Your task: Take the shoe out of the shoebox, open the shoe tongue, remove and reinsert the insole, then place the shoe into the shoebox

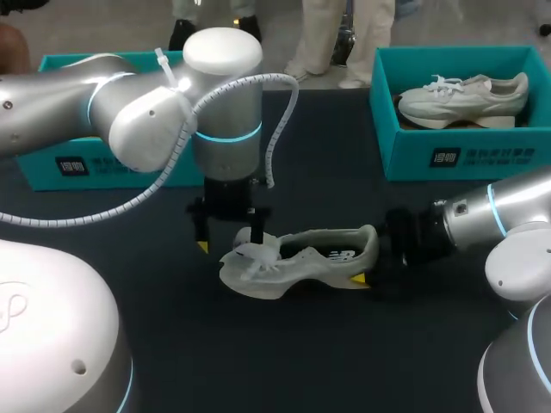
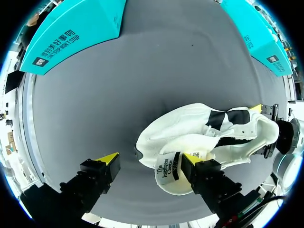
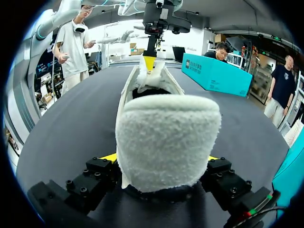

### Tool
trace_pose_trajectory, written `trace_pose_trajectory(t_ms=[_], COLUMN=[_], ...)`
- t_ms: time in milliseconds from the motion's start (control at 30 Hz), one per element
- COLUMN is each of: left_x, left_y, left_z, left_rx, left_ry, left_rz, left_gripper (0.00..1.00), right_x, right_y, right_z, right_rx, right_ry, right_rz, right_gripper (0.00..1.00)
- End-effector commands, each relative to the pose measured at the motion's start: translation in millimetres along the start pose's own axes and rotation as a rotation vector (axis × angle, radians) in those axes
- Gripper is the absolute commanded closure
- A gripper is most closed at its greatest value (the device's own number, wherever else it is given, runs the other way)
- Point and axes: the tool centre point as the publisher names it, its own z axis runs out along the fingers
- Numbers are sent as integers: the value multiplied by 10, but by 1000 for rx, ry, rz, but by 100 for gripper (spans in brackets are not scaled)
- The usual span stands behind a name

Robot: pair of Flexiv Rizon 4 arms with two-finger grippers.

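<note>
step: looks like tongue opening. The shoe is out of its box and no insole is out on the table [image 1: 327,361].
shoe [image 1: 301,258]: lower centre of the head frame, sole down on the dark table, toe to frame left, heel to frame right.
right gripper [image 3: 160,157]: clamped across the heel, with a yellow tip showing on each side of the padded collar. It acts as the anchor.
left gripper [image 2: 150,159]: points straight down over the forefoot with its fingers spread wide and holding nothing. One finger sits against the tongue [image 2: 167,173]; the other is clear of the shoe, over bare table.
insole: visible inside the shoe, dark with a white logo in the head view.
boxes: upper-left shoebox [image 1: 52,168] is behind the left arm, contents hidden. Upper-right shoebox [image 1: 456,155] holds a second shoe [image 1: 465,99].
how to do it well: shift the left gripper so the tongue lies between both fingers, then pinch near its free end. Pull toward the toe and slightly up while the right gripper holds the heel firm.
watch: a one-finger push will probably just fold the tongue. Laces could snag a fingertip. A hard pull could lift the toe or twist the heel in the right grip.
</note>
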Motion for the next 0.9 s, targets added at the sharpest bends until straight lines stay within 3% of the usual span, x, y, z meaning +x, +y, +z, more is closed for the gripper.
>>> trace_pose_trajectory(t_ms=[33, 400, 567, 600, 633, 900], left_x=[30, 220, 282, 289, 298, 461], left_y=[19, -62, -204, -240, -286, -454], left_z=[-106, -307, -413, -452, -487, -788], left_rx=[31, 61, 32, 69, 56, 109], left_ry=[32, 104, 172, 185, 200, 117], left_rz=[51, 311, 656, 689, 748, 1182], left_gripper=[0, 0, 0, 0, 0, 0], right_x=[0, 0, 0, 0, 0, 0], right_y=[-17, -17, -17, -17, -17, -17], right_z=[40, 40, 40, 40, 40, 40], right_rx=[3, 3, 3, 3, 3, 3], right_ry=[-2, -2, -2, -2, -2, -2], right_rz=[0, 0, 0, 0, 0, 0], right_gripper=[100, 100, 100, 100, 100, 100])
